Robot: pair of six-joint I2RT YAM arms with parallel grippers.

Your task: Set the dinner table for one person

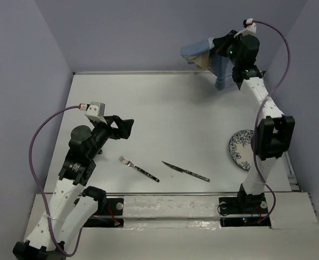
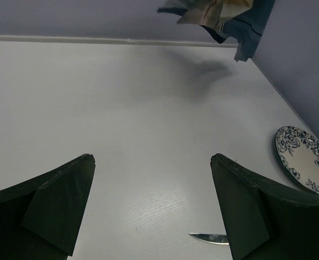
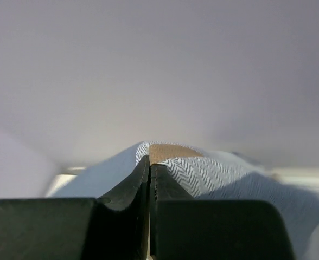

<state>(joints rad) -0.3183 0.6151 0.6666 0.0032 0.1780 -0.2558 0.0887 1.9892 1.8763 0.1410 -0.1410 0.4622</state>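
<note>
The table (image 2: 121, 108) is white and matt, with a faint fine grain showing near the left end effector (image 2: 151, 161), whose fingers (image 2: 56, 206) look like matt black plastic. The placemat (image 3: 197, 168) is woven cloth: a pale blue herringbone weave beside a plain tan patch. The plate (image 1: 241, 149) by the table's right edge looks glossy and glazed. The knife (image 1: 185, 171) and fork (image 1: 139, 168) show bright metal ends and dark handles.
</note>
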